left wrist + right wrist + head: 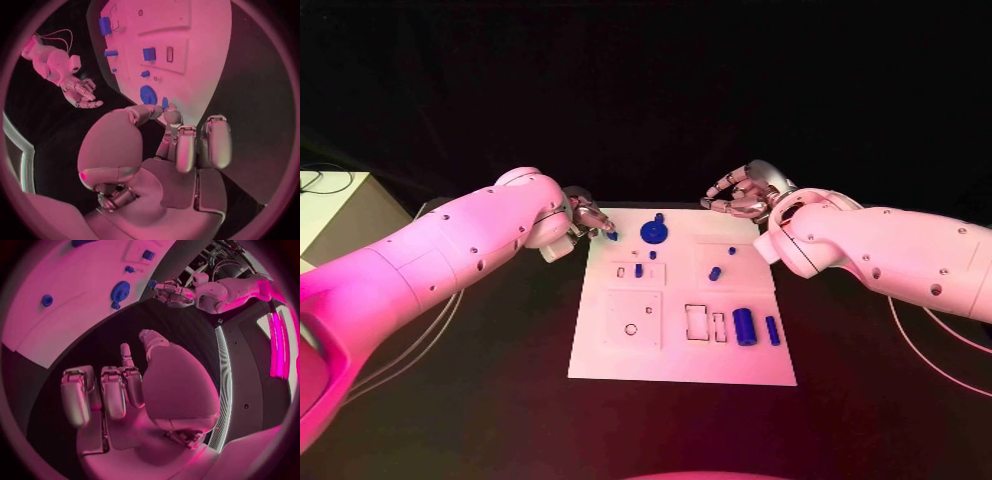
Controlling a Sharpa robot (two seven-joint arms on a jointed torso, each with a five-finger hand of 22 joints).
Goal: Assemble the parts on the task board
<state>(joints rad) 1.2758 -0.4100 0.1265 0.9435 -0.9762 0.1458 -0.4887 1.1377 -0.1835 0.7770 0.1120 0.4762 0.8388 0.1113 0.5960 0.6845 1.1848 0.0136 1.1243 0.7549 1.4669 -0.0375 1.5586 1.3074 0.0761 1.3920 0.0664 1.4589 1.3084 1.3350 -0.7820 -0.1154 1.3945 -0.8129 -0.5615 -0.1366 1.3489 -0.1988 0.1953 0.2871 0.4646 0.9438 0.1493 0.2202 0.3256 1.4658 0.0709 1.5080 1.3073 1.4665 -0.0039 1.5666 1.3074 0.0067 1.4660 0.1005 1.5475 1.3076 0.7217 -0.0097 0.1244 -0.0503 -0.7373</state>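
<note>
One small blue part (pixel 612 236) pinched in left hand (pixel 584 222).

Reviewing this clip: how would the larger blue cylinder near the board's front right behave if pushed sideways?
The larger blue cylinder lies on its side on the task board, so it would probably roll. It looks rigid and likely light. The thinner blue cylinder beside it might stop it.

Head view overhead, wrist views close, sharing task board (pixel 682 370)

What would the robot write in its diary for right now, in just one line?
left hand: pinches small blue part at task board far corner | right hand: holds nothing, beyond board's far edge | blue disc: on board
</note>
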